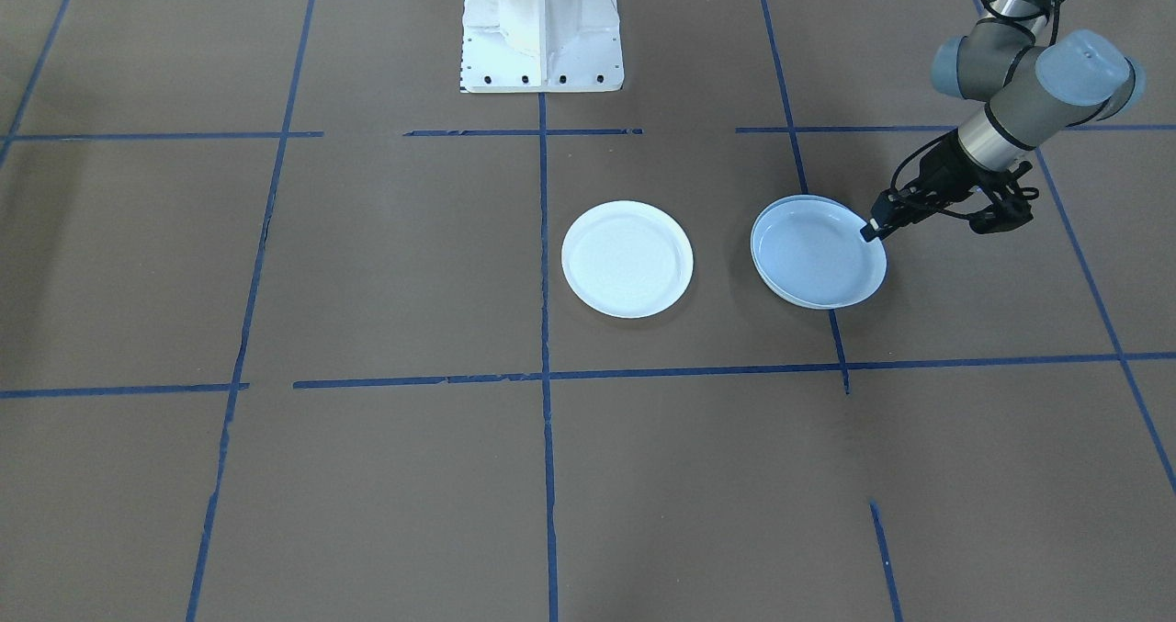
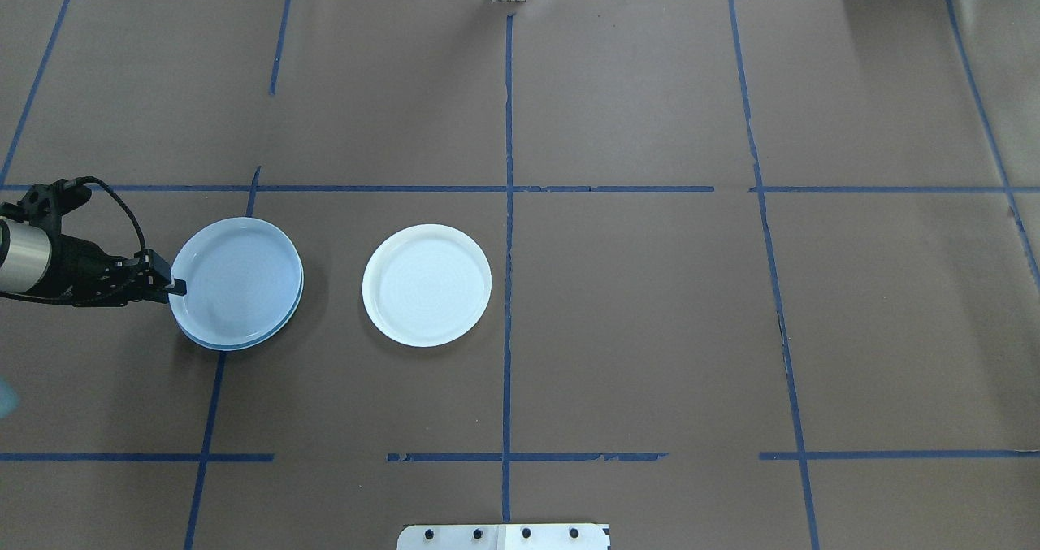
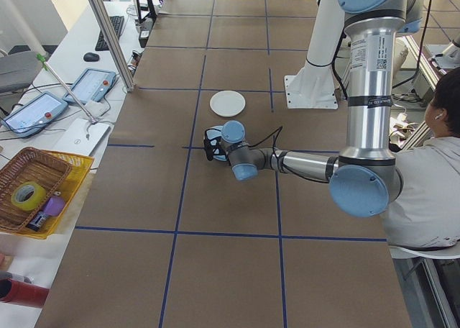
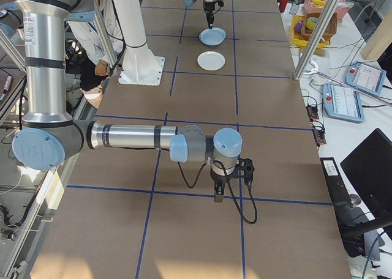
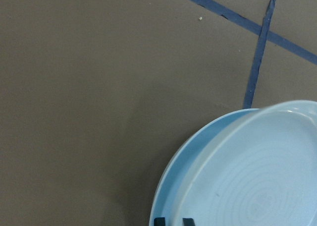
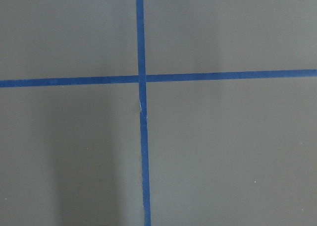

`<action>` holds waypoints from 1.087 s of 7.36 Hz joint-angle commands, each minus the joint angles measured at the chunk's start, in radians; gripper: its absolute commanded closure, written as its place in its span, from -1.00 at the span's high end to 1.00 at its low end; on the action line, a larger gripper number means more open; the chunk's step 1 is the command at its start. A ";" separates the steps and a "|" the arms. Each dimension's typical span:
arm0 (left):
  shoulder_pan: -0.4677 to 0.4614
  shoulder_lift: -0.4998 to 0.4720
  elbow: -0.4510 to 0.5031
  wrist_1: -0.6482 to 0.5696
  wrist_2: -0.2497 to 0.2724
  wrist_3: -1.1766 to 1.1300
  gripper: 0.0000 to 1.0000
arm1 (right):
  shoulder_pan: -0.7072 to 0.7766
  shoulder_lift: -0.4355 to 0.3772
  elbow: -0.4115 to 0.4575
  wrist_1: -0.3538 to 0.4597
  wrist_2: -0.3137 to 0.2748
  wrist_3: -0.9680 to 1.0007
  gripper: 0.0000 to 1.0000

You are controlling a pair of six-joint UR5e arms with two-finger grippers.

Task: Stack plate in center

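Pale blue-grey plate (image 5: 171, 186) lies flat on the brown surface (image 2: 650, 331), well to the robot's left of the middle, showing only as a bluer crescent under a paler ringed plate (image 2: 236, 278) that sits on it slightly off-centre. Blue tape lines (image 2: 508, 127) divide the surface into squares, and the white robot base (image 1: 542, 25) stands at its edge. The right arm reaches far out on the opposite side, its right end effector (image 4: 215, 196) pointing down over a tape crossing, well apart from all plates; I cannot tell whether it is wide or narrow. A whiter plate (image 2: 426, 284) lies alone near the middle line, apart from the stacked pair, with bare surface between them. The left end effector (image 2: 172, 287) meets the pair at the outer edge, its fingers (image 5: 159, 221) set narrow and pinching the ringed plate's rim, just above the blue-grey crescent.
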 commanded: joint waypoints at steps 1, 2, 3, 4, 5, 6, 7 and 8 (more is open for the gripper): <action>0.001 -0.008 -0.079 0.044 -0.039 -0.008 1.00 | 0.000 0.000 0.000 0.000 0.000 0.000 1.00; 0.004 -0.024 -0.162 0.175 -0.038 -0.009 1.00 | 0.000 0.000 0.000 0.002 0.001 0.000 1.00; 0.018 -0.082 -0.213 0.302 -0.026 -0.062 1.00 | 0.000 0.000 0.000 0.000 0.000 0.000 1.00; 0.091 -0.174 -0.201 0.360 0.043 -0.169 1.00 | 0.000 0.000 0.000 0.000 0.001 0.000 1.00; 0.160 -0.249 -0.187 0.392 0.133 -0.239 1.00 | 0.000 0.000 0.000 0.000 0.001 0.000 1.00; 0.221 -0.294 -0.177 0.421 0.210 -0.323 1.00 | 0.000 0.000 0.000 0.000 0.001 0.000 1.00; 0.276 -0.299 -0.167 0.424 0.283 -0.363 1.00 | 0.000 0.000 0.000 0.000 0.001 0.000 1.00; 0.306 -0.331 -0.132 0.425 0.362 -0.391 1.00 | 0.000 0.000 0.000 0.000 0.001 0.000 1.00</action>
